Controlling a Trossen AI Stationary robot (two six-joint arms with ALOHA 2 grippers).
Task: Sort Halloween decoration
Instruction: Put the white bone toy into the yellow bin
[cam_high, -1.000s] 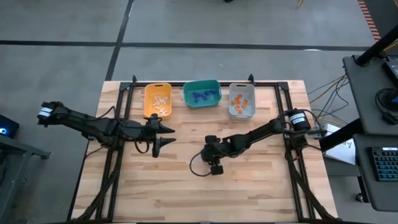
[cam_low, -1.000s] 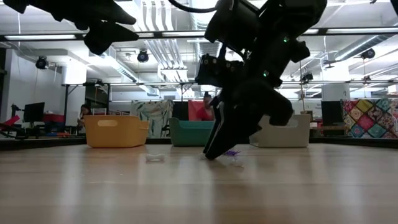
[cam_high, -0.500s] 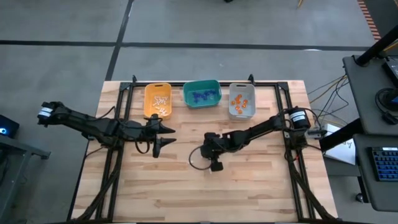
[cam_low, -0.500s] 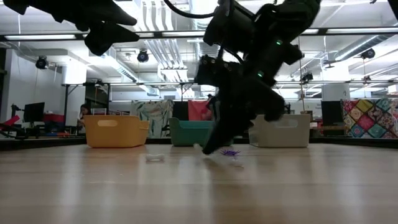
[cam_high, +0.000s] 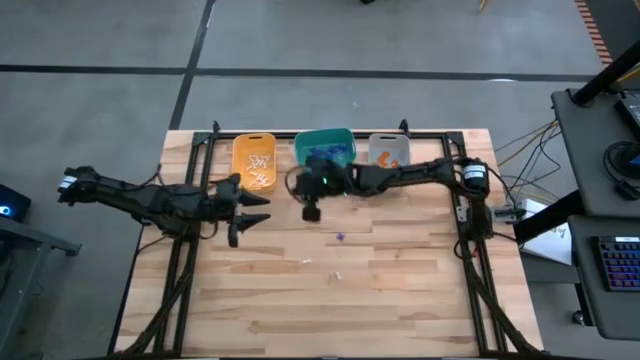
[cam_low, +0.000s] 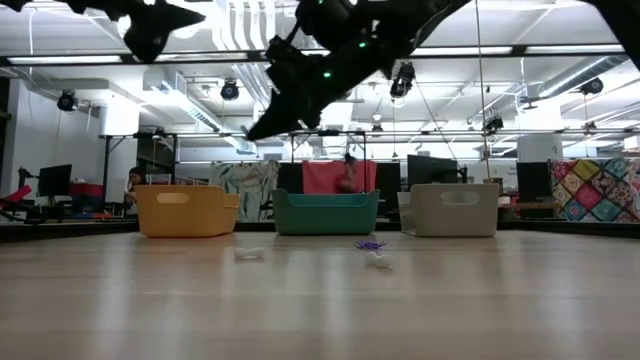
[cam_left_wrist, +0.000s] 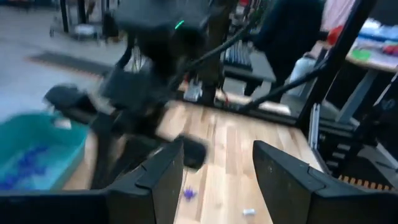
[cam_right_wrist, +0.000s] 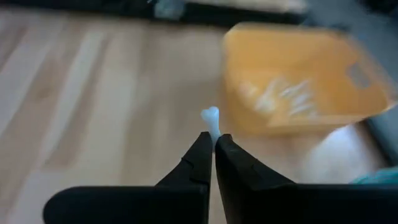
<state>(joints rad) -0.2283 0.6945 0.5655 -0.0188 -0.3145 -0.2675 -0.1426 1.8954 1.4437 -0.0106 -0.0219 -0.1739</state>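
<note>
Yellow bin beyond right tool; white bone pinched

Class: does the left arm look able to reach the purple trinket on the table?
Probably yes: only bare table lies between the open left gripper and the purple trinket; the right gripper is raised clear.

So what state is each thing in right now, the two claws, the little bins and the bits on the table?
Right gripper: shut on small white bone trinket, raised near the bins.
Left gripper: open, empty, waiting.
Yellow plastic bin: holds white trinkets.
Teal plastic bin: holds blue ones.
Grey plastic bin: holds orange ones.
Purple trinket: loose on wooden table.
</note>
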